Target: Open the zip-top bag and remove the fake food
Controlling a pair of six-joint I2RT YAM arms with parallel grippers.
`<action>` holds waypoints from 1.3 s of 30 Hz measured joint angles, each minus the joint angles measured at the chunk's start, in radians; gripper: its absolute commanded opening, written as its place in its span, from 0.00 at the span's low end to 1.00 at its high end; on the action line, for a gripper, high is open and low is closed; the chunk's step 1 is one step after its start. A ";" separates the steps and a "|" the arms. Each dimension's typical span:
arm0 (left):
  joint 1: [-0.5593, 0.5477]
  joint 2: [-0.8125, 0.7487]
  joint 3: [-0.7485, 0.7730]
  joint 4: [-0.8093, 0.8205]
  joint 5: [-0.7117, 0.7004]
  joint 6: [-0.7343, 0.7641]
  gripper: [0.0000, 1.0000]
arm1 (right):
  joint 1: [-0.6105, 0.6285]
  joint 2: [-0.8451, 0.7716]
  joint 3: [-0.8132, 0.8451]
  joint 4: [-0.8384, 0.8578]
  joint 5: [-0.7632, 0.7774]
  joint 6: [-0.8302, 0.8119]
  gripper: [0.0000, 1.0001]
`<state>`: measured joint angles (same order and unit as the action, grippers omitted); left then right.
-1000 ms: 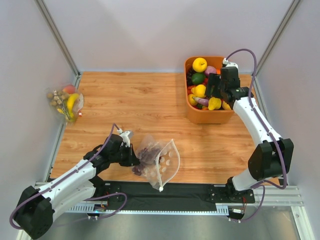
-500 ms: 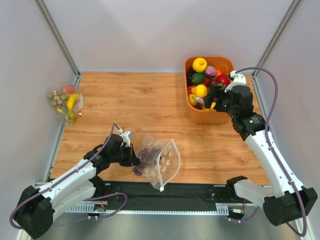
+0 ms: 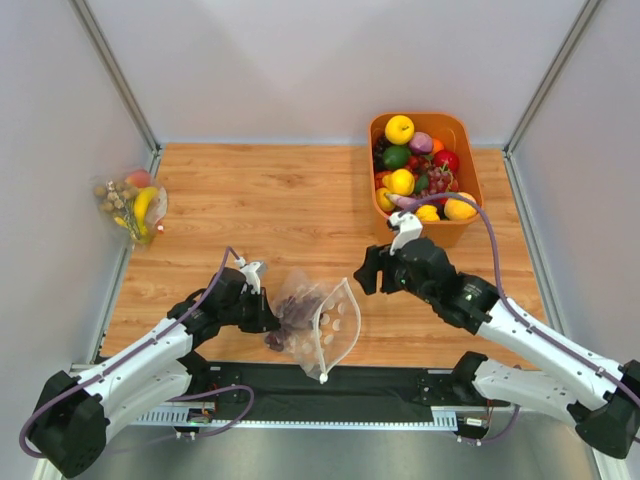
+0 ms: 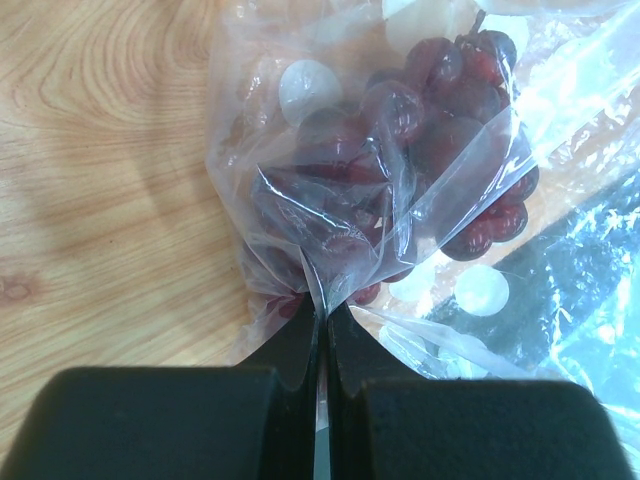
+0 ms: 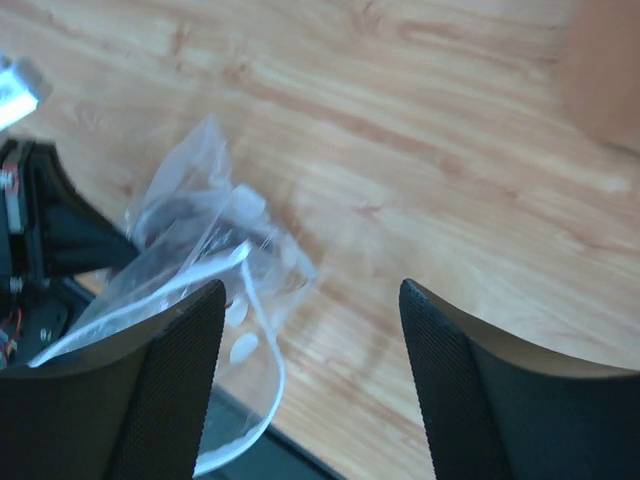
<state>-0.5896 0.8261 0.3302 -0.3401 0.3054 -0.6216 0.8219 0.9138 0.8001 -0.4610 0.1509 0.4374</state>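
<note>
Since one second ago, the right arm (image 3: 520,330) has swung from the orange bin (image 3: 430,116) at the far right to the near centre of the table (image 3: 280,200).

Right gripper (image 3: 362,275): jaws spread and empty, aimed left, just right of the open mouth of the zip-top bag (image 3: 325,320).

Left gripper (image 3: 268,318): jaws pressed together on a fold at the bag's left end. This probably anchors the bag so its mouth faces the right arm.

Purple grapes (image 3: 295,308) lie inside the bag, directly beyond the left jaws and apart from the right jaws.
</note>
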 measured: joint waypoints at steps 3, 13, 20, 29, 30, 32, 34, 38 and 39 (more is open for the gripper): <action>0.000 0.000 0.000 0.000 0.000 0.000 0.00 | 0.094 0.001 -0.004 -0.016 0.020 0.017 0.65; 0.000 0.000 0.000 0.000 0.000 0.000 0.00 | 0.293 0.032 -0.018 -0.014 0.045 0.090 0.61; 0.000 0.000 0.000 0.000 0.000 0.000 0.00 | 0.330 0.130 -0.075 0.026 0.018 0.123 0.61; 0.000 0.009 0.000 0.005 0.012 0.002 0.00 | 0.362 0.285 -0.083 0.174 -0.027 0.132 0.64; 0.000 0.011 0.000 0.008 0.016 0.002 0.00 | 0.364 0.307 -0.083 0.192 -0.029 0.132 0.65; 0.000 0.014 0.000 0.011 0.025 0.003 0.00 | 0.367 0.348 -0.083 0.227 -0.031 0.132 0.69; 0.000 0.017 0.000 0.016 0.035 0.003 0.00 | 0.369 0.384 -0.084 0.264 -0.031 0.131 0.76; 0.000 0.019 0.000 0.026 0.057 0.004 0.00 | 0.369 0.428 -0.100 0.353 -0.027 0.131 0.81; 0.000 0.019 0.000 0.028 0.062 0.004 0.00 | 0.369 0.437 -0.100 0.365 -0.026 0.131 0.82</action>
<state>-0.5896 0.8455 0.3302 -0.3122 0.3676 -0.6178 1.1908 1.3506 0.6998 -0.0963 0.1246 0.5682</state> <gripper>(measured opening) 0.008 0.800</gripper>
